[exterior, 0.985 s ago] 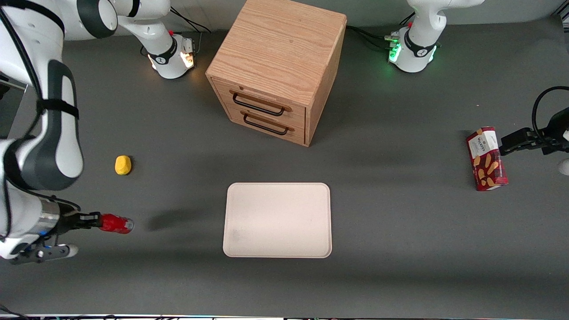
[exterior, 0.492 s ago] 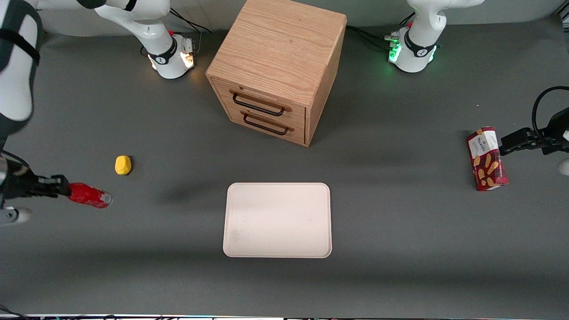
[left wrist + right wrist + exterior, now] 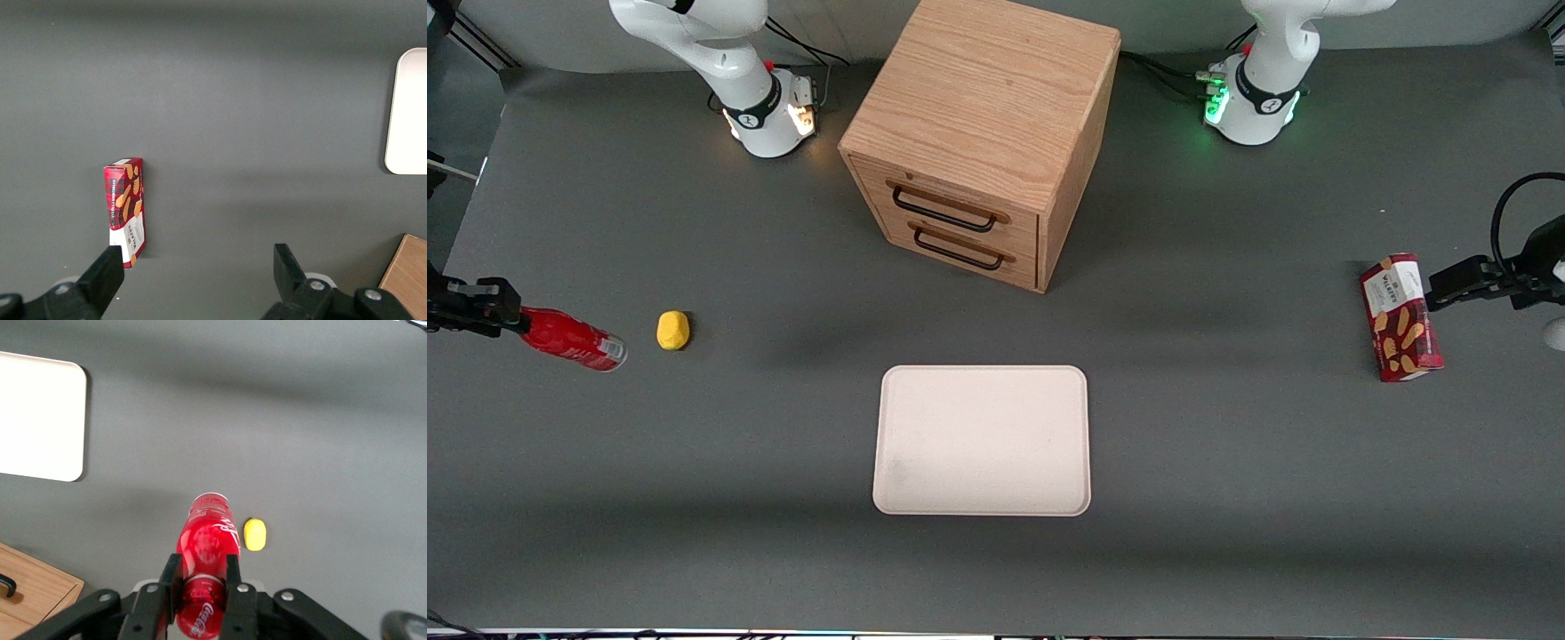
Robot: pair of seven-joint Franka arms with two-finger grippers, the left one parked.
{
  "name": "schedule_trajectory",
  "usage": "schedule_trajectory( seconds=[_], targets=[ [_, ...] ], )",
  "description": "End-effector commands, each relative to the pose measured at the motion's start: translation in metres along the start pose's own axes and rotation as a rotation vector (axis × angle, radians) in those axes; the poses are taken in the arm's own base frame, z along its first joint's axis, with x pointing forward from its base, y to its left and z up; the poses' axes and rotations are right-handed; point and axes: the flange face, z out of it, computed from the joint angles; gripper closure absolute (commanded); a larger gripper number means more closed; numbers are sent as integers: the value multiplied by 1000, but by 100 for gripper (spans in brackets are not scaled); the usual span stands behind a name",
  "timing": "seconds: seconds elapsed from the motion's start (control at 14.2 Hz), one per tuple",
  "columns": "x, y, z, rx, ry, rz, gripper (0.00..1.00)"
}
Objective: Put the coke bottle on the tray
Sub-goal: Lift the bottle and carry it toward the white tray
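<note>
1. Gripper [image 3: 511,317] at the working arm's end of the table, raised, fingers [image 3: 233,583] clamped on the coke bottle [image 3: 569,339]; white "Coca-Cola" script readable on the bottle in the wrist view.
2. Bottle just beside the yellow lump [image 3: 672,330], well apart from the tray [image 3: 983,440].
3. Red snack box [image 3: 1400,317] toward the parked arm's end; white label reads "Walkers".

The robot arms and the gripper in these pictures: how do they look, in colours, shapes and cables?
The right arm's gripper, at the working arm's end of the table, has matte black flat fingers on a black body with small silver screws. The arm bases are glossy white and rounded, with black ring bands. One base glows orange, the other green. Black cables run from both bases.
</note>
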Motion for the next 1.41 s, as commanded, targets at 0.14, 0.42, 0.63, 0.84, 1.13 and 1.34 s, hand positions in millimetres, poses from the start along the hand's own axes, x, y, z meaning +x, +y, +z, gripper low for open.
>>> schedule_trajectory(
  seconds=[0.14, 0.42, 0.63, 0.84, 1.13, 1.34],
  targets=[
    [18, -80, -3, 34, 31, 49, 99],
    [34, -168, 17, 56, 36, 145, 99],
    [36, -234, 24, 65, 47, 219, 100],
    [28, -292, 23, 84, 63, 277, 100],
    [26, -316, 20, 122, 86, 308, 100],
    [46, -315, 48, 124, 92, 313, 100]
  ],
)
